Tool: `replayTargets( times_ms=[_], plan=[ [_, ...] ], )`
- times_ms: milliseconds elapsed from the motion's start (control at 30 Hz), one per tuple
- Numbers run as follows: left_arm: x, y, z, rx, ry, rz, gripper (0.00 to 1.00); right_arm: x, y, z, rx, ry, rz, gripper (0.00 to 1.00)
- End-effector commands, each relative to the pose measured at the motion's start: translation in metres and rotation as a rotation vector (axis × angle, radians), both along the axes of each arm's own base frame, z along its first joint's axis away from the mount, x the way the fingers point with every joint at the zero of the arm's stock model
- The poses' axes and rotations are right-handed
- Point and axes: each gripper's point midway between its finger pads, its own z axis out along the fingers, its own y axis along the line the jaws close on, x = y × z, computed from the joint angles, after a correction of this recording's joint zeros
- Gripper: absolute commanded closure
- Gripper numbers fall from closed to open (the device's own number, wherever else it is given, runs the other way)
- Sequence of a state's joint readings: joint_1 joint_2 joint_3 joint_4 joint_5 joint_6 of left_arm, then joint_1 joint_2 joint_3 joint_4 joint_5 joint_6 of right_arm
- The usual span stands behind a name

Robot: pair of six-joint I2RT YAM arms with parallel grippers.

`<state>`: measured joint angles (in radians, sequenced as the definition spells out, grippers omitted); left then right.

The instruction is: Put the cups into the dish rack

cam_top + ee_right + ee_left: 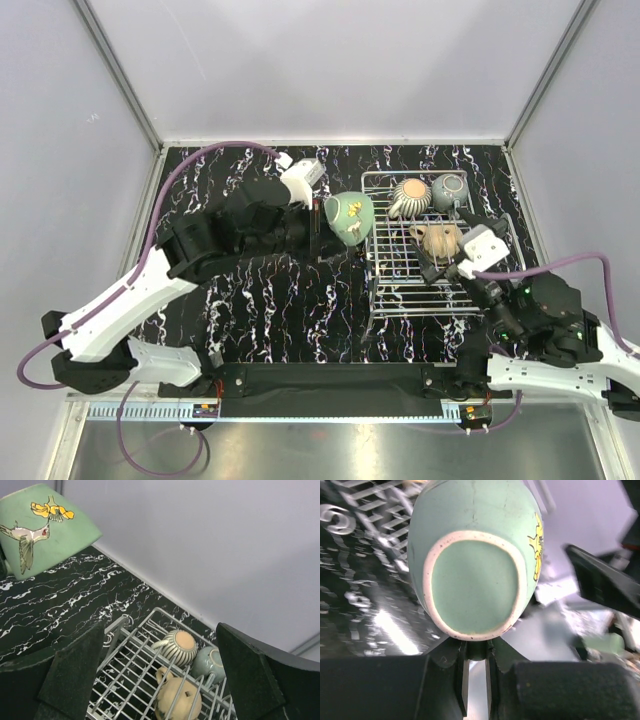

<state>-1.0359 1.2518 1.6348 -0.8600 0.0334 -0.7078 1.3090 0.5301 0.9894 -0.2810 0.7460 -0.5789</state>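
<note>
My left gripper (325, 228) is shut on the handle of a teal-green mug (349, 217) with a bird and yellow flower on it, held in the air just left of the silver wire dish rack (385, 290). In the left wrist view the mug's base (474, 582) faces the camera above the fingers (461, 672). The mug also shows in the right wrist view (42, 527). In the rack lie a cream striped mug (409, 196), a grey-green mug (448, 191) and a tan mug (436, 239). My right gripper (447, 268) is open and empty over the rack's right side.
The black marbled tabletop (260, 300) spreads left of the rack. White walls (330, 70) enclose the back and sides. The rack's front rows (420, 295) hold nothing.
</note>
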Motion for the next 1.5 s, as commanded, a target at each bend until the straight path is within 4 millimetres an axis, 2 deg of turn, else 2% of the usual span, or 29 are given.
replayTargets(
  times_ms=[0,67,267,333,400,433,467,500,567,600,633,667,700,733,767,800,833,867,933,967,1000,1033,1067,1133,1167,1233,1267,1333,1467],
  plan=[
    [0.035,0.014,0.019,0.034,-0.149,0.094,1.00,0.009,-0.009,0.018,0.186,0.072,-0.116,0.00],
    [0.046,0.018,0.014,0.061,-0.158,0.119,1.00,0.014,-0.014,0.022,0.196,0.076,-0.174,0.00],
    [0.070,0.026,0.006,0.075,-0.168,0.170,1.00,0.028,-0.001,0.029,0.159,0.089,-0.255,0.00],
    [0.072,0.025,0.001,0.076,-0.160,0.165,1.00,0.044,-0.002,0.027,0.121,0.115,-0.318,0.00],
    [0.075,0.024,-0.002,0.071,-0.157,0.167,1.00,0.063,0.017,0.016,0.130,0.194,-0.298,0.00],
    [0.078,0.024,-0.007,0.078,-0.153,0.166,1.00,0.077,-0.002,0.019,0.170,0.229,-0.375,0.00],
    [0.079,0.022,-0.008,0.077,-0.154,0.165,1.00,0.088,0.008,0.012,0.144,0.260,-0.365,0.00],
    [0.081,0.022,-0.010,0.082,-0.154,0.167,1.00,0.095,0.004,0.010,0.135,0.278,-0.390,0.00],
    [0.086,0.024,-0.015,0.099,-0.152,0.176,1.00,0.109,-0.005,0.018,0.163,0.291,-0.439,0.00],
    [0.089,0.022,-0.018,0.112,-0.148,0.176,1.00,0.120,-0.002,0.010,0.141,0.322,-0.467,0.00],
    [0.091,0.022,-0.021,0.124,-0.149,0.172,1.00,0.122,-0.008,0.014,0.149,0.341,-0.488,0.01],
    [0.095,0.023,-0.019,0.125,-0.156,0.178,1.00,0.131,-0.018,0.011,0.180,0.367,-0.525,0.00],
    [0.099,0.023,-0.020,0.130,-0.159,0.183,1.00,0.139,-0.019,0.004,0.175,0.396,-0.544,0.00],
    [0.107,0.023,-0.024,0.146,-0.157,0.193,1.00,0.141,-0.023,0.005,0.221,0.430,-0.559,0.00],
    [0.111,0.024,-0.022,0.147,-0.164,0.201,1.00,0.147,-0.038,0.002,0.246,0.450,-0.603,0.00],
    [0.116,0.023,-0.023,0.153,-0.168,0.205,1.00,0.151,-0.044,-0.008,0.240,0.496,-0.623,0.00],
    [0.127,0.024,-0.027,0.172,-0.174,0.213,1.00,0.153,-0.041,-0.007,0.279,0.532,-0.589,0.00],
    [0.136,0.023,-0.026,0.167,-0.188,0.219,1.00,0.160,-0.055,-0.013,0.295,0.557,-0.626,0.00],
    [0.158,0.019,-0.036,0.191,-0.214,0.211,1.00,0.159,-0.058,-0.018,0.334,0.625,-0.609,0.00],
    [0.165,0.018,-0.034,0.195,-0.227,0.212,1.00,0.163,-0.071,-0.022,0.354,0.648,-0.641,0.00],
    [0.173,0.018,-0.036,0.224,-0.250,0.205,1.00,0.162,-0.074,-0.022,0.369,0.666,-0.639,0.00],
    [0.186,0.015,-0.051,0.267,-0.245,0.204,1.00,0.162,-0.069,-0.024,0.381,0.700,-0.594,0.00],
    [0.194,0.016,-0.052,0.285,-0.263,0.211,1.00,0.164,-0.070,-0.027,0.383,0.720,-0.587,0.00],
    [0.214,0.017,-0.054,0.341,-0.336,0.192,1.00,0.166,-0.080,-0.028,0.398,0.747,-0.596,0.00],
    [0.225,0.016,-0.069,0.386,-0.334,0.184,1.00,0.169,-0.085,-0.030,0.395,0.754,-0.614,0.00],
    [0.243,0.021,-0.069,0.415,-0.374,0.157,1.00,0.169,-0.104,-0.023,0.392,0.732,-0.671,0.00],
    [0.249,0.014,-0.082,0.418,-0.361,0.103,1.00,0.169,-0.109,-0.021,0.389,0.726,-0.677,0.00],
    [0.258,0.007,-0.079,0.407,-0.417,0.031,1.00,0.169,-0.113,-0.012,0.391,0.696,-0.683,0.00],
    [0.263,-0.012,-0.092,0.398,-0.474,-0.098,1.00,0.171,-0.113,-0.010,0.409,0.678,-0.676,0.00]
  ],
)
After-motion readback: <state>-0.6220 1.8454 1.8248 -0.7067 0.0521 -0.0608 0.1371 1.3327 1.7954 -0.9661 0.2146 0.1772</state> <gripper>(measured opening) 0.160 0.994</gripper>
